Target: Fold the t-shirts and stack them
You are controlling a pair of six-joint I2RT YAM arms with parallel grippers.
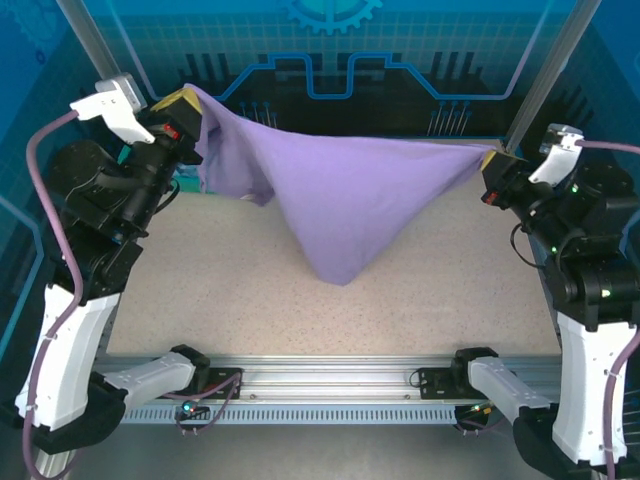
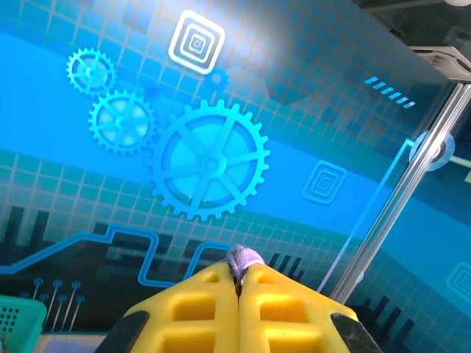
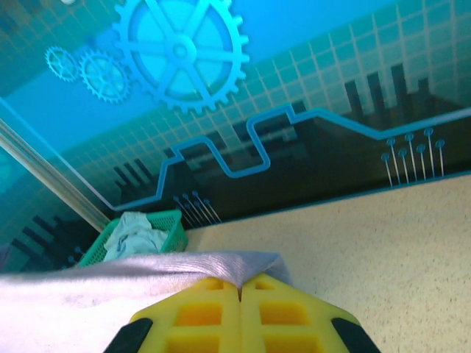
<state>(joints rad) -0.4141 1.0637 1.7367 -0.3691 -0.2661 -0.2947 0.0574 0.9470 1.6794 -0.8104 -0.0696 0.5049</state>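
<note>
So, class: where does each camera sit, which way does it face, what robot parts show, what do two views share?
Top external: above and behind, looking down on the table; left arm, right arm show.
Left wrist: on the left claw, facing the backdrop; fingers pinch the lavender t-shirt.
Right wrist: on the right claw, facing backdrop and teal basket.
Both wrist views share the gear backdrop.
</note>
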